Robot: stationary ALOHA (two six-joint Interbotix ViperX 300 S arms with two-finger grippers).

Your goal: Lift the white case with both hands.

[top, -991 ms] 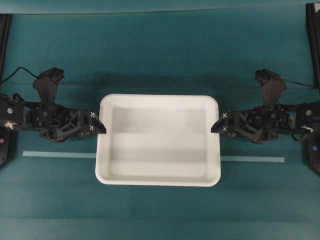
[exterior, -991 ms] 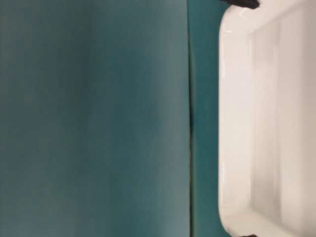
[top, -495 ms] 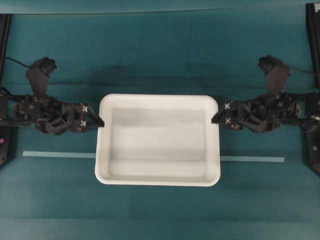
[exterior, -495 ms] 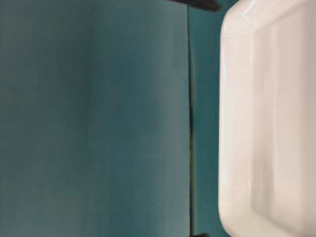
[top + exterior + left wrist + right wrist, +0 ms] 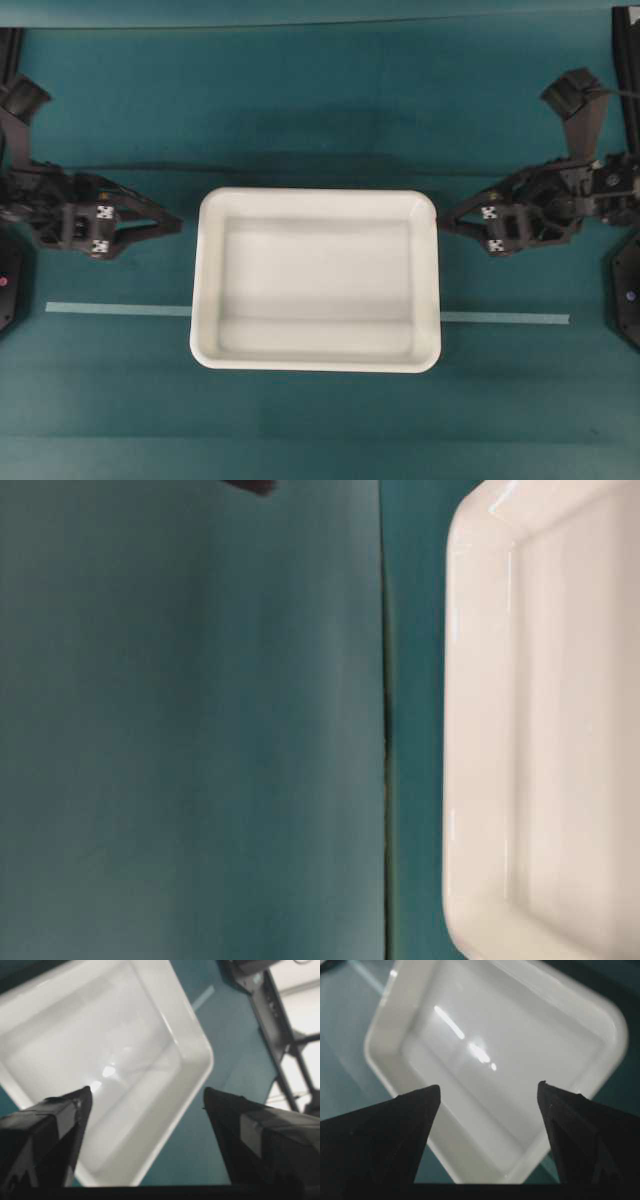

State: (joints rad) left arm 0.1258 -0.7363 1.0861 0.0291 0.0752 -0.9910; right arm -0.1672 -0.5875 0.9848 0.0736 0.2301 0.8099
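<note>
White case on teal bench, flanked by two open end effectors.

Teal bench [image 5: 320, 110], largest, crossed by pale tape strip [image 5: 110, 309] running behind the case. White case [image 5: 316, 280], shallow, rectangular, rounded corners, glossy bottom, flat on bench at centre. Left end effector [image 5: 165, 222], black, jaws spread wide, holding nothing, tips near the case's left rim but apart from it. Right end effector [image 5: 455, 218], black, jaws likewise spread, holding nothing, tips just beside the right rim, not touching.
</note>
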